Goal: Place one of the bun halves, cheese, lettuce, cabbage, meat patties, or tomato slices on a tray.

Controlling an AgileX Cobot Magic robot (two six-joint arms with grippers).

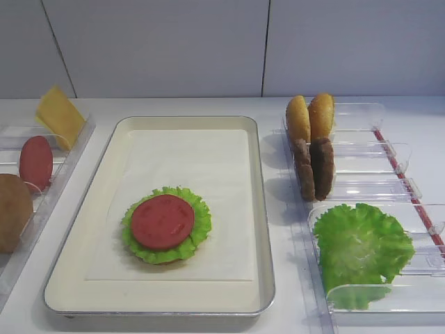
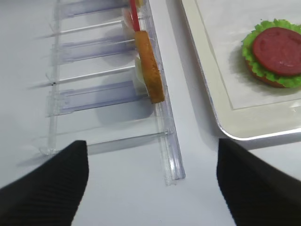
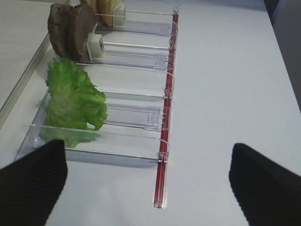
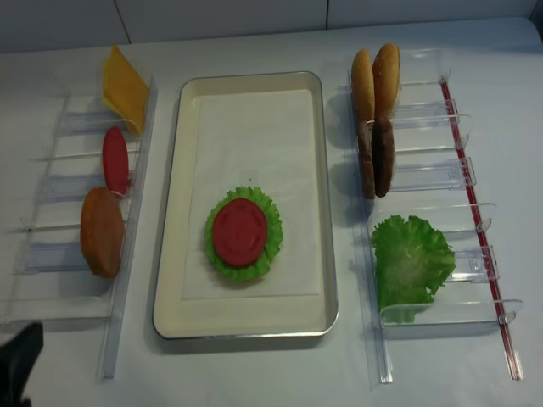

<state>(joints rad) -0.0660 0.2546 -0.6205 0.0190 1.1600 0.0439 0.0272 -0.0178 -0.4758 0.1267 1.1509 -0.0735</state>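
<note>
bun half upright in clear bin; tomato slice (on lettuce) on tray

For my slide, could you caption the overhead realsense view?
Tomato slice on lettuce on the tray, ingredient bins alongside.

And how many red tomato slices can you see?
2. One tomato slice lies flat on the lettuce in the tray. The other tomato slice stands on edge in the left rack. More may be hidden.

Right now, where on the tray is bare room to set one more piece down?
The tray is bare across its far half, behind the tomato on lettuce. Narrow strips remain beside the stack and toward the near rim. The side racks are partly empty.
</note>
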